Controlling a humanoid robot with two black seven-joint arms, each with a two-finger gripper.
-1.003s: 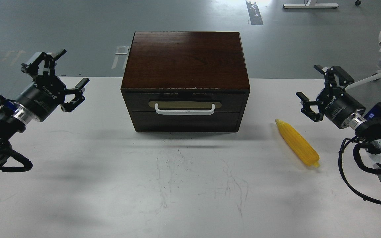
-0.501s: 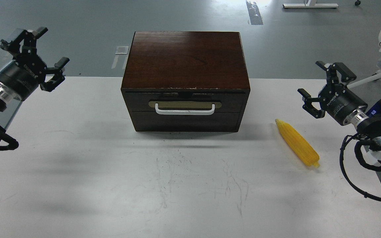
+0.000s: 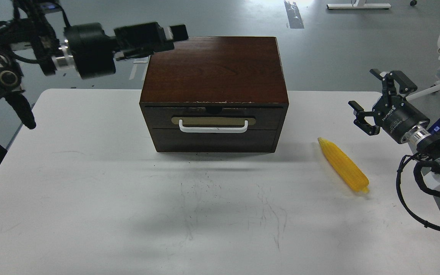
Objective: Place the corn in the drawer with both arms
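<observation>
My right claw [image 3: 372, 101] gapes empty beside the corn [image 3: 343, 165]; left claw [image 3: 166, 36], state unclear, may strike the shut drawer [image 3: 213, 121].

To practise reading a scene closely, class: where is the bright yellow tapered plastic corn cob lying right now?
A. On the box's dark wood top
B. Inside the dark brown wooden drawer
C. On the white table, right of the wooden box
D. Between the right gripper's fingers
C: the bright yellow tapered plastic corn cob lies on the white table, to the right of the closed dark brown wooden drawer, with the right gripper apart from it.
</observation>
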